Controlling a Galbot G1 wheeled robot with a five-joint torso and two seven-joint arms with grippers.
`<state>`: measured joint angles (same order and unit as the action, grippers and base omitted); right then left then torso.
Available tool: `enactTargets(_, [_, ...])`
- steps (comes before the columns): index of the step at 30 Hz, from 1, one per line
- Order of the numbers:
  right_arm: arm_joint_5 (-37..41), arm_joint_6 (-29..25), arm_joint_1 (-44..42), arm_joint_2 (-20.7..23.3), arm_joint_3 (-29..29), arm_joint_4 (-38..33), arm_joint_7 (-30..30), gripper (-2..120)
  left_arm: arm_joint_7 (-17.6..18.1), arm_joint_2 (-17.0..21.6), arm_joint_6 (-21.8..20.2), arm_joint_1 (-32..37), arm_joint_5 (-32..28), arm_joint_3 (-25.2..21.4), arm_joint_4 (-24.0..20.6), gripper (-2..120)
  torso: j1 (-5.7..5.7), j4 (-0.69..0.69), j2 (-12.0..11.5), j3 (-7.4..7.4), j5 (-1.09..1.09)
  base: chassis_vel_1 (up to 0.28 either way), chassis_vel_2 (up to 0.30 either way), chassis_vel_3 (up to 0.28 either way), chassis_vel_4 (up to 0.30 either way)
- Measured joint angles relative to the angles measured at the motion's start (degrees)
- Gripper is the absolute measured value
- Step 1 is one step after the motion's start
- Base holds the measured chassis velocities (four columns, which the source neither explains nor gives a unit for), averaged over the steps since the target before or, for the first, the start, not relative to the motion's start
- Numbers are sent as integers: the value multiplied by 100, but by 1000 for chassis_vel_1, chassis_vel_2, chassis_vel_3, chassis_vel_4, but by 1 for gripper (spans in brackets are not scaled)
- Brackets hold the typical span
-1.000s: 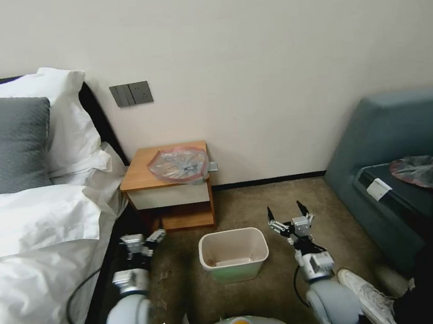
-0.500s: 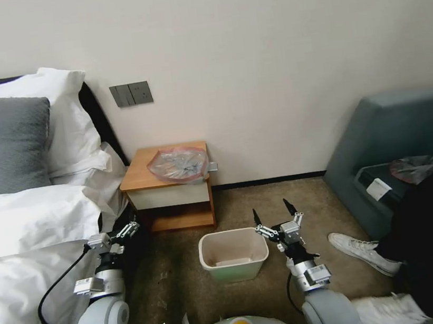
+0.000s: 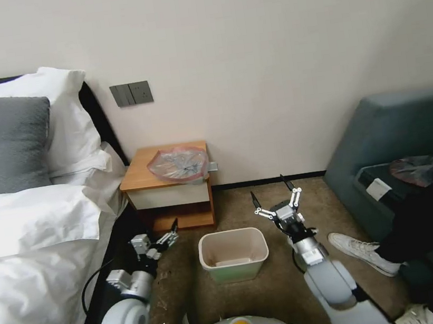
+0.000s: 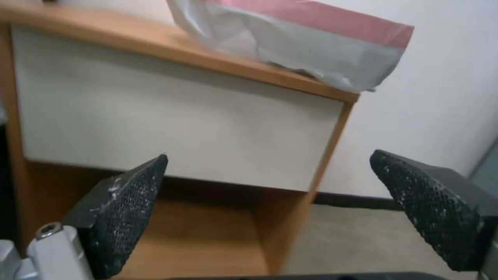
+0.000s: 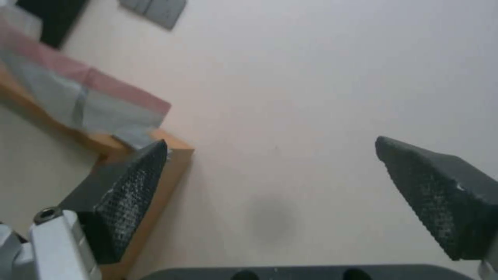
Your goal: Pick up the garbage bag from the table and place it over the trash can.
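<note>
1. My right gripper (image 3: 273, 200) hangs with its fingers spread wide and nothing in them, raised above the carpet just past the far right corner of the trash can (image 3: 233, 254), fingertips aimed up toward the wall.
2. My left gripper (image 3: 169, 235) is also wide open and empty, low beside the bed, just in front of the table (image 3: 138, 176) at shelf height; in its wrist view I look up at the white drawer front.
3. The garbage bag (image 3: 178, 163) lies crumpled on the right half of the tabletop, its pink rim facing out and one edge drooping over the right front corner.
4. The relation that matters: the bag sits above and beyond both grippers, toward the wall. From the right gripper it lies up and to the left; from the left gripper, up and slightly right.
5. Its spread runs roughly along the table's width, so the overhanging corner looks to me the easiest edge to pinch.
6. I judge both arms about equally near it.
7. The can stands open on the floor between the arms, in front of the table.
</note>
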<state>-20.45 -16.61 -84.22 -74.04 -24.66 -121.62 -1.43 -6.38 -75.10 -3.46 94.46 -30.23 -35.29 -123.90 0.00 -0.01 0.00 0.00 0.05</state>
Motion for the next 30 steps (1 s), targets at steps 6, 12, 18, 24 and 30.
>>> enactTargets(6, [-445,34,932,687,319,609,173,100,150,-91,609,-6,624,-59,222,100,0,2,0,1,-5,0,0,0,0])
enactTargets(12, [-683,13,1710,833,708,1103,204,100,411,-186,948,-194,1125,-130,437,100,0,1,0,1,-5,0,0,0,0])
enactTargets(18, [-1102,-87,2556,846,1227,1877,202,100,554,-350,1085,-377,1476,-163,616,100,0,1,0,1,-4,0,0,0,0])
enactTargets(24, [-1478,-220,3374,908,1594,2549,461,100,574,-481,1182,-422,1562,-155,836,100,0,0,0,1,-5,0,0,0,0])
enactTargets(30, [-1794,-496,4019,822,1888,3220,398,100,578,-510,1225,-452,1586,-152,932,100,0,2,0,1,-5,0,0,0,0])
